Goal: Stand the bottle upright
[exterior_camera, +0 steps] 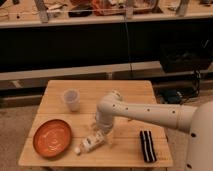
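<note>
On the wooden tabletop [127,92], an orange plate [52,138] sits near the front-left corner. A clear cup [71,99] stands upright behind it, toward the back-left, well apart from the plate. Next comes the bottle [92,143] - it lies on its side close to the front edge, a little left of the middle, its white cap pointing toward the front-left and just beside the plate's rim. The tool [104,133] hangs low over the bottle's right end, at or very near it; whether it is apart, together or clamped on the bottle I cannot tell. The white arm [150,114] reaches in from the right edge. A dark striped sponge [147,146] lies flat near the front-right corner, apart from the rest.
</note>
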